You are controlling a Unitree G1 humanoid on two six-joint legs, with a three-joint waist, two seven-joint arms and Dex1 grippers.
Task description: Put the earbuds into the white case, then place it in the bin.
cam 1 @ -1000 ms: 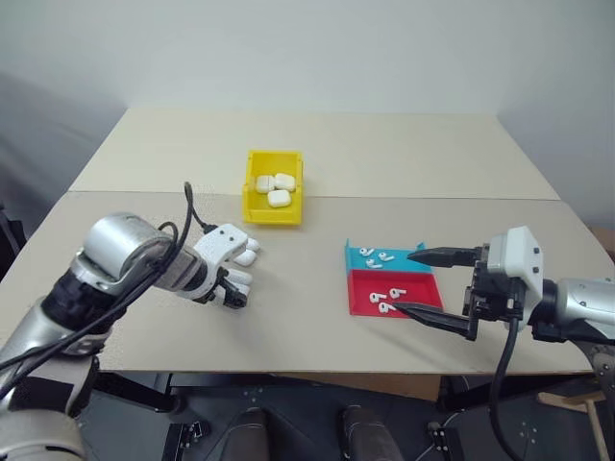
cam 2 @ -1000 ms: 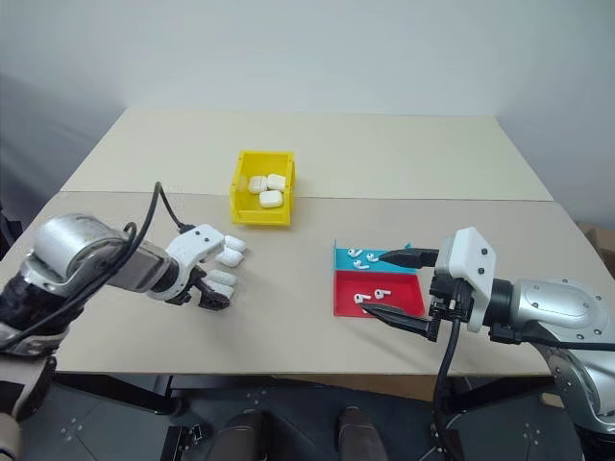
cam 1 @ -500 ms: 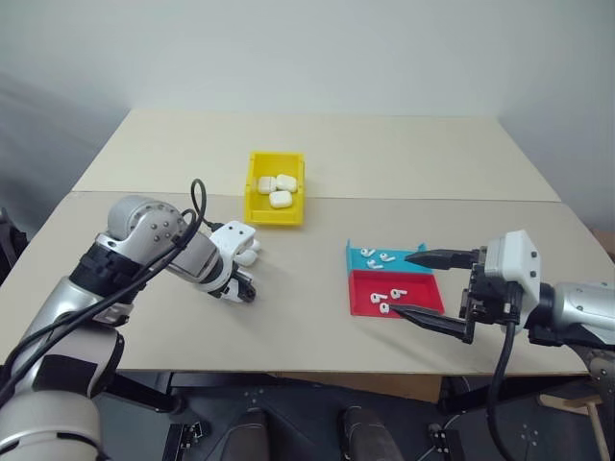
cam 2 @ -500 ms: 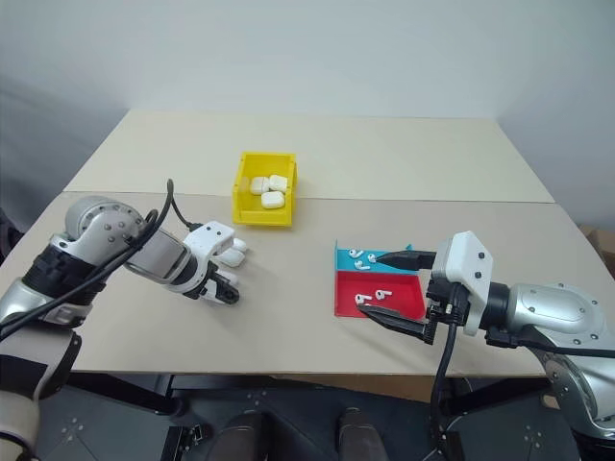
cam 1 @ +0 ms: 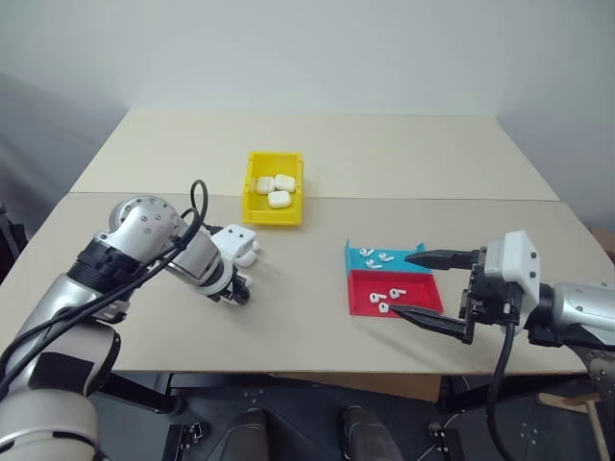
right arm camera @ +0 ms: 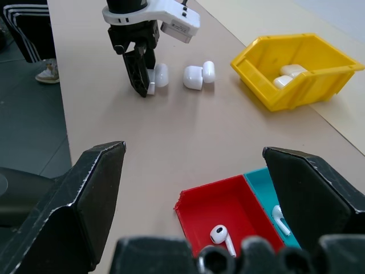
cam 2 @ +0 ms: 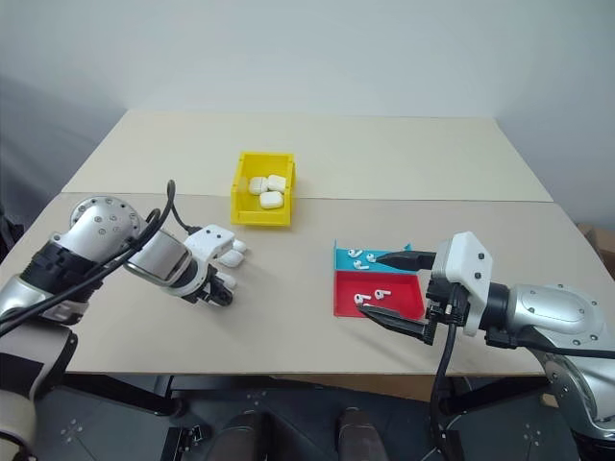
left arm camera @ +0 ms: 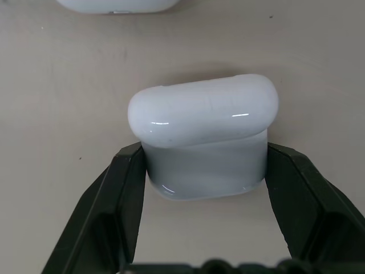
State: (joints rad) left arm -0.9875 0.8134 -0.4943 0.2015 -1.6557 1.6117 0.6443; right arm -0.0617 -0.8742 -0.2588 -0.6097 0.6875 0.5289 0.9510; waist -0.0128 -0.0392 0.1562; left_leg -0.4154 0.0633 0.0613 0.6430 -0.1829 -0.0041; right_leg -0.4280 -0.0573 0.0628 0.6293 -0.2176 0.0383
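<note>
Since a second ago the left gripper (left arm camera: 202,171) has rolled at the wrist and tipped down onto the table (cam 1: 307,317), and its two black fingers (left arm camera: 122,194) are now clamped on the white case (left arm camera: 204,142) — one finger pressed to each side of the case's lower half, the rounded lid poking out past the fingertips. The case sits on the table between them. Just beyond that gripper lies a second white case (right arm camera: 198,74) on its side, close by but apart from the held one.

The right gripper (cam 1: 428,288) has not shifted; it hovers level with its fingers spread wide, one tip over the teal tray (cam 1: 384,257), the other at the near edge of the red tray (cam 1: 394,293). The two trays sit touching, right in front of that gripper, and the earbuds (cam 1: 384,296) lie loose in both — a few in each.

Farther out, beyond the left gripper, stands the bin (cam 1: 274,187), with three more white cases (cam 1: 277,187) inside it.
</note>
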